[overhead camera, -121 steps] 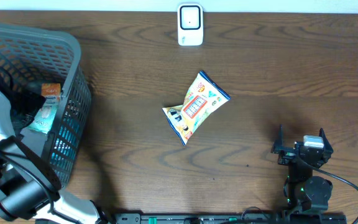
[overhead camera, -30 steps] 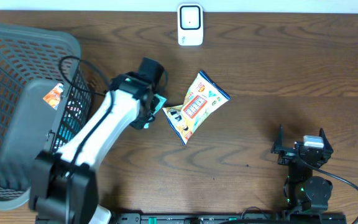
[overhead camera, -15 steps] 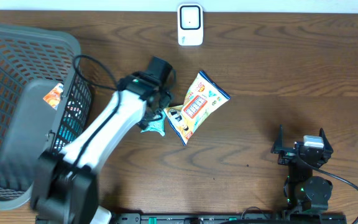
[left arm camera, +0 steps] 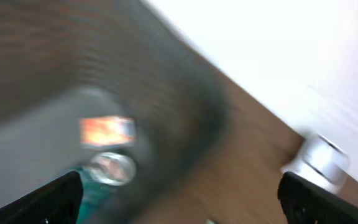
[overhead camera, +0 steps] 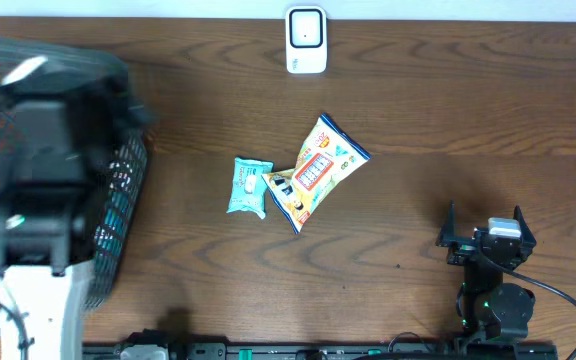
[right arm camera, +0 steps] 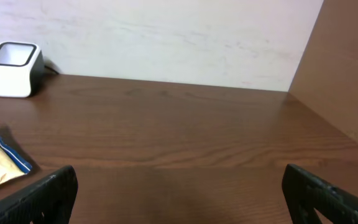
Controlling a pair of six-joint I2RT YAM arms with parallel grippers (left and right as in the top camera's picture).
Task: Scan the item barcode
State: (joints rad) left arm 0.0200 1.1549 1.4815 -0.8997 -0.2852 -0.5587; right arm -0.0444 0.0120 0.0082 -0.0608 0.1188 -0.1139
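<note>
No barcode looks scanned yet. 2 items lie on the brown wooden table: a small teal wrapped packet touching a yellow printed snack bag, both well apart from the white box-shaped scanner at the far edge. The left gripper hangs blurred over the grey plastic mesh basket, claw spread wide and empty. The right gripper sits near the front edge, equally wide, holding nothing.

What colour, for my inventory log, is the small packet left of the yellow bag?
The small packet is teal with white, clearest overhead.
</note>
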